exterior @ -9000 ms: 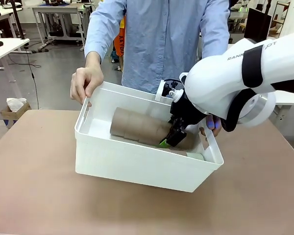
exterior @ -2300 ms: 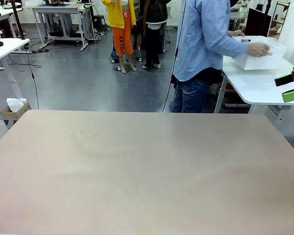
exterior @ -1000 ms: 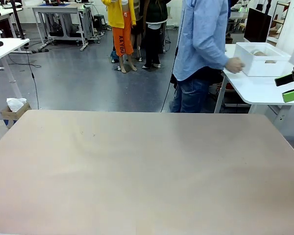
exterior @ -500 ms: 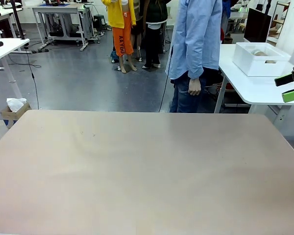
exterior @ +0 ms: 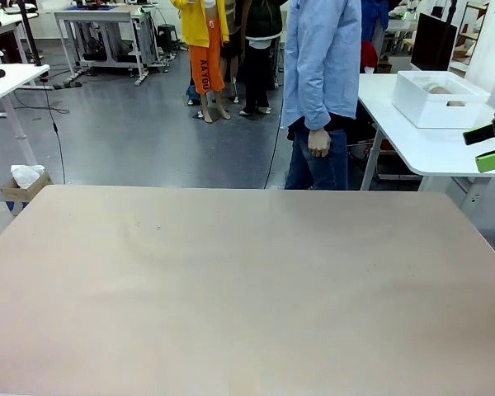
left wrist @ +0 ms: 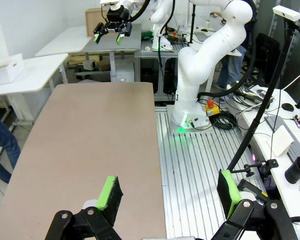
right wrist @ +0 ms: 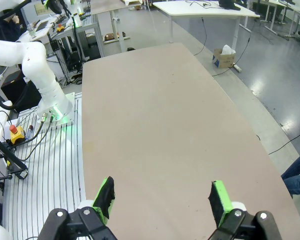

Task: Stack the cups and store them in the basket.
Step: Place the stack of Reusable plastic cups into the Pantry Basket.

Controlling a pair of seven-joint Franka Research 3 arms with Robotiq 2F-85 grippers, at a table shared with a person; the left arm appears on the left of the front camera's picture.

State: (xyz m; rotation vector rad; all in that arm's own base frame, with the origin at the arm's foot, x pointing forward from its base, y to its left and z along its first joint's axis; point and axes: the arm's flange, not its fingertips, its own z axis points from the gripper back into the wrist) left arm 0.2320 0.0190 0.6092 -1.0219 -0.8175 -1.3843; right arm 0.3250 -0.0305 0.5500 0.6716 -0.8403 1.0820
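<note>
Across the front view, l to r:
Table [exterior: 231,289]: tan top, lying bare from 9 to 3 o'clock.
Person [exterior: 323,91]: standing past the far edge at abt 1 o'clock, light-blue shirt, jeans, side-on; hand [exterior: 318,142] hanging loose at the hip, holding nothing.
White side table [exterior: 412,132]: sitting off at 2 o'clock, beside the person, close by the tan table.
Basket [exterior: 440,99]: resting on that white side table at 2 o'clock; sthg tan is peeking over the rim, prob the cups [exterior: 436,88], too small to count.
Right gripper [exterior: 488,147]: poking in at the 3 o'clock edge, green pads parted, nothing btwn them; in the right wrist view its fingers [right wrist: 106,196] are standing wide apart over the bare tan top.
Left gripper [left wrist: 169,192]: in the left wrist view, jaws spread wide, gripping nothing, hanging over the table's near edge and the slatted metal floor; green pad [left wrist: 110,191] at 7 o'clock, the other at 5 o'clock.
Right arm base [left wrist: 192,95]: in the left wrist view, white, standing at 12 o'clock beside the table.
</note>
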